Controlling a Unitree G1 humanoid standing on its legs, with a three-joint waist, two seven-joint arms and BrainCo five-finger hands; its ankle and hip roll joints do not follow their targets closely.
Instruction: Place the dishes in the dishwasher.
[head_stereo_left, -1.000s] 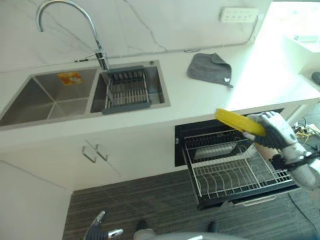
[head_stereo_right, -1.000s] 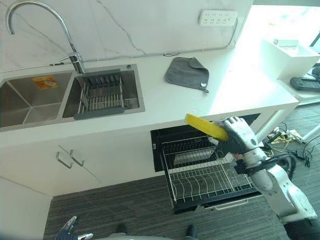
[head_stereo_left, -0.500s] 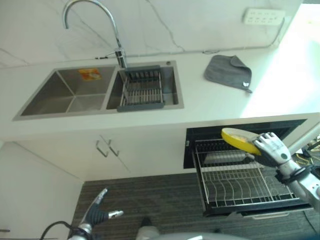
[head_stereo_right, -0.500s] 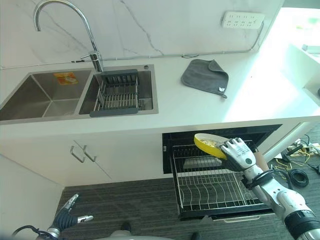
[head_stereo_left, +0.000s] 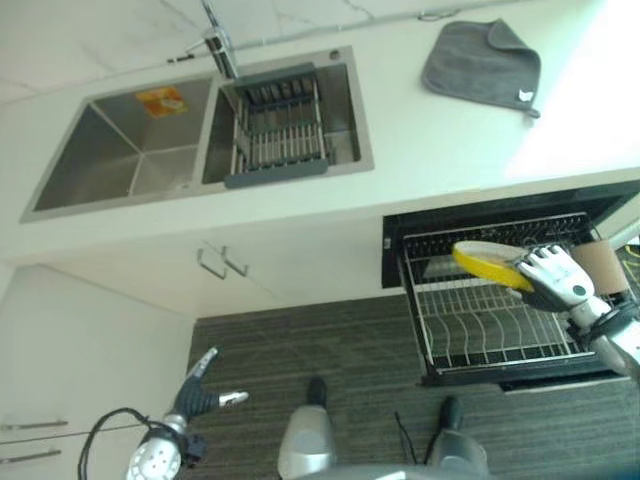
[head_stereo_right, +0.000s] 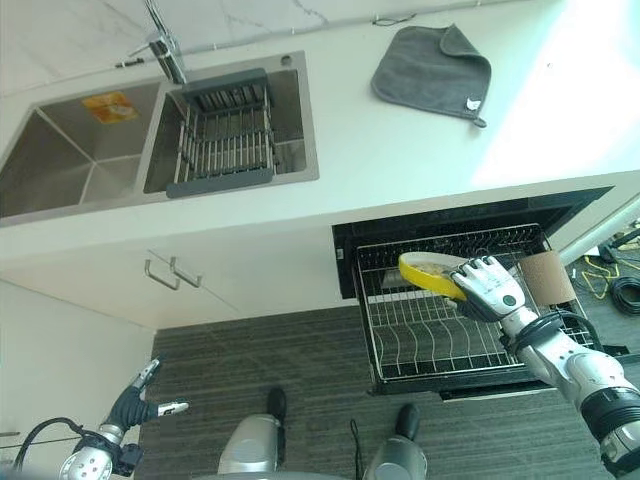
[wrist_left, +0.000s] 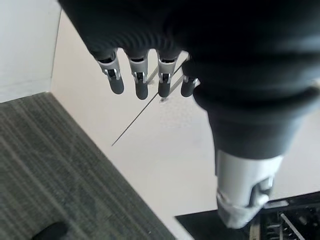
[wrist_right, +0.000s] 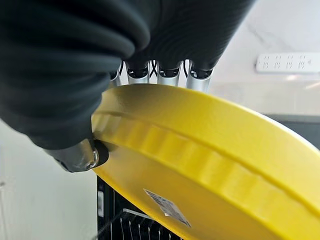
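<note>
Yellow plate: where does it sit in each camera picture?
Left eye view: yellow plate at right, held by the right hand over the dishwasher rack.
Right eye view: right of centre, same rack below.
Right wrist view: close up.
Left wrist view: a rack corner.

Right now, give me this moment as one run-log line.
right hand: shut on yellow plate | plate: over dishwasher rack | left hand: open, idle

Grey cloth (head_stereo_right: 432, 64) on white counter (head_stereo_right: 400, 150); dark drain rack (head_stereo_right: 227, 128) in double sink (head_stereo_right: 60, 150).
</note>
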